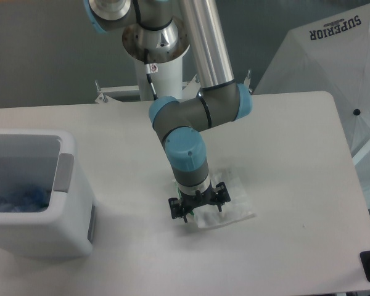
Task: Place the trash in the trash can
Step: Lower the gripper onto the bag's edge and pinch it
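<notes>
The gripper [196, 208] is down at the white table [283, 154], fingers spread apart over the left end of the clear plastic bag [225, 203], which lies flat and crinkled beneath it. To the left stands the white trash can [61, 209], boxy with rounded corners, blue-tinted trash inside.

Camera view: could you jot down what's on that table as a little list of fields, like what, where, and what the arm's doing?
bag: clear plastic bag, flat on the table, right of centre
bin: white bin at the left edge, open top, something bluish inside
gripper: gripper down at the bag's left edge; whether the jaws grip it cannot be told
arm: reaches down from the rear mount
</notes>
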`<state>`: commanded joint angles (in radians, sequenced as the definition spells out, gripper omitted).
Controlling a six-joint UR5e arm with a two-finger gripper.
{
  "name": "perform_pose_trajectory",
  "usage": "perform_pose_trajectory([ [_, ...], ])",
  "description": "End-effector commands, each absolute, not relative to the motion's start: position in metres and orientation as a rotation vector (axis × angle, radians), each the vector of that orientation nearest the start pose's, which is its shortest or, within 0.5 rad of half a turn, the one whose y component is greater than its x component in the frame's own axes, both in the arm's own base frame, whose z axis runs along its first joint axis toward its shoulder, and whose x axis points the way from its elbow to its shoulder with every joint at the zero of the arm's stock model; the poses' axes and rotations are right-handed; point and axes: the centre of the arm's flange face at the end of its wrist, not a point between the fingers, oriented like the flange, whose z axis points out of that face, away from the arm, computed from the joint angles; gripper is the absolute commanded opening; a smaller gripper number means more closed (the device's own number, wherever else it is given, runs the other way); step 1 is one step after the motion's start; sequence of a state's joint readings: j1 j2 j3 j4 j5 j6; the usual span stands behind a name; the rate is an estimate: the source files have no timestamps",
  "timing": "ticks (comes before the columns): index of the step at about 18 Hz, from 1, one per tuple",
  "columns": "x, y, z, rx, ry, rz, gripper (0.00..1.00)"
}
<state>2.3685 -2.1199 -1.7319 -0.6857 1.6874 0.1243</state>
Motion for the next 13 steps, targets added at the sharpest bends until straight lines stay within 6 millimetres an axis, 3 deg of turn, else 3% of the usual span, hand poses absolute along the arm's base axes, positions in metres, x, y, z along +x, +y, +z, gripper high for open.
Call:
perform_pose_trajectory([
  [7,-0.3711,0.5292,0.1872,-2.864,-1.005,0.305,0.99],
  [13,-0.3712,0.5261,0.181,-2.886,-1.006,0.329,0.87],
])
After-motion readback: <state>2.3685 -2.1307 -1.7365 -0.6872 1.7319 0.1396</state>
